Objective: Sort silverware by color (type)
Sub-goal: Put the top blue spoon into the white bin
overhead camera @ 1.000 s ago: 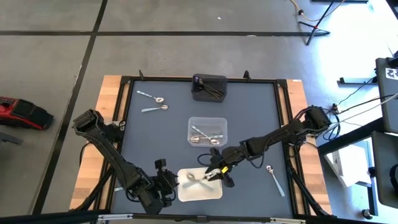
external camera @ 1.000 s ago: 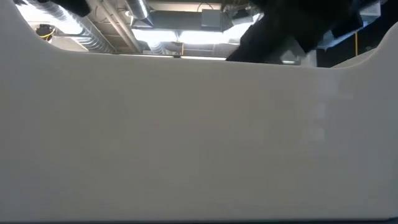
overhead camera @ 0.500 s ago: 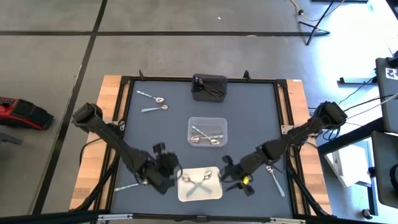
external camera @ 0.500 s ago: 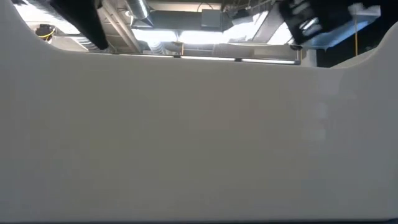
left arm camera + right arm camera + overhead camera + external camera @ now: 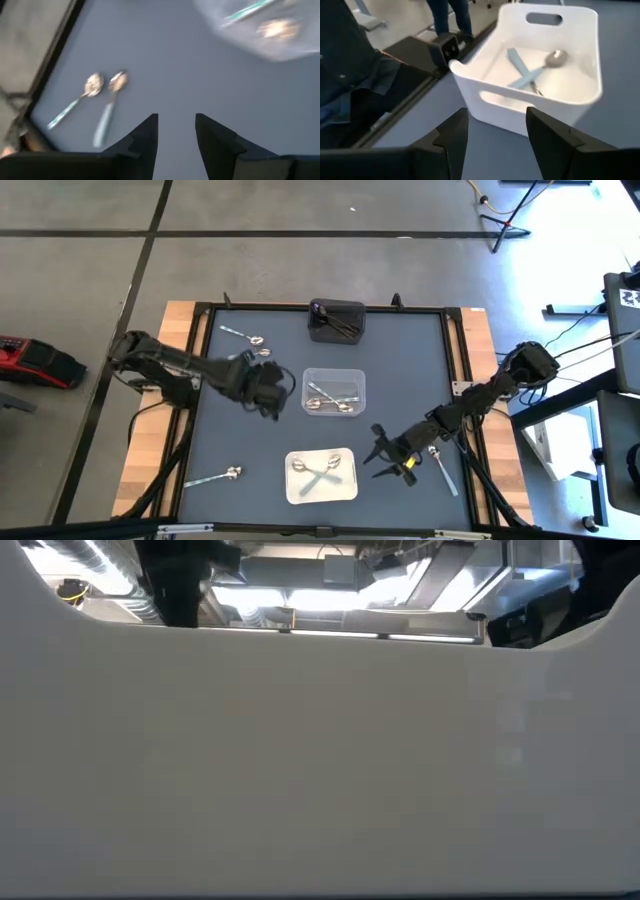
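My left gripper (image 5: 268, 392) (image 5: 176, 131) is open above bare mat, between two pale-blue-handled spoons (image 5: 248, 346) (image 5: 102, 97) and the clear tray (image 5: 334, 390). My right gripper (image 5: 378, 452) (image 5: 496, 131) is open just right of the white tray (image 5: 322, 490) (image 5: 470, 85), touching nothing. Two spoons (image 5: 320, 469) (image 5: 535, 75) lie crossed in that tray. Single spoons (image 5: 440, 465) lie flat on the mat at the near left (image 5: 212, 477) and under the right arm. The clear tray and the black tray (image 5: 337, 320) both hold spoons.
The dark mat sits in a black frame on a wooden table (image 5: 178, 330). The white tray's wall (image 5: 320, 760) fills the low view. A person's legs (image 5: 450, 15) stand beyond the table in the right wrist view. Open mat lies between the trays and the right edge.
My right gripper has drawn back from over the white tray toward the table's right, and a second spoon now lies crossed over the first in that tray. My left gripper has swung from the near edge toward the far edge, to the left of the clear tray.
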You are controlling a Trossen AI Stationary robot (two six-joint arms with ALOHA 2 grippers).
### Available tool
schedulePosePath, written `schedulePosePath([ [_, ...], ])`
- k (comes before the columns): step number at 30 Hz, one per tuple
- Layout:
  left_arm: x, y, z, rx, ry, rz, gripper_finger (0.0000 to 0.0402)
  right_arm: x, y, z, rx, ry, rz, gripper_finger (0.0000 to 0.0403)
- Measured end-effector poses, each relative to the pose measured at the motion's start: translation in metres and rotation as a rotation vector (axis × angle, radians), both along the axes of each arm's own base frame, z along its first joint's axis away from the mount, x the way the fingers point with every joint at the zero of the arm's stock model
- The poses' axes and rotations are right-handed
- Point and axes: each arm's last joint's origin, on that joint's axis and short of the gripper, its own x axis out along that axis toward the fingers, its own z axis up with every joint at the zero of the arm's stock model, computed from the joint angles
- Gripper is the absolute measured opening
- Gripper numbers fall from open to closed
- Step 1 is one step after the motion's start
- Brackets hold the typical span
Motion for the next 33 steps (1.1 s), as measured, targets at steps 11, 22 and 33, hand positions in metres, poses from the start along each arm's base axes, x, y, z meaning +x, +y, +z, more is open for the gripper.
schedulePosePath([
  [11,-0.027,0.095,-0.04,-0.145,0.138,0.146,0.0125,0.014,-0.03,-0.004,-0.073,0.0,-0.098,0.0186],
  [22,-0.056,0.165,-0.077,-0.265,0.078,0.208,0.0125,0.019,-0.051,-0.011,-0.151,0.058,-0.136,0.0186],
  [33,-0.083,0.186,-0.109,-0.328,0.022,0.233,0.0125,0.02,-0.058,-0.013,-0.152,0.078,-0.131,0.0186],
])
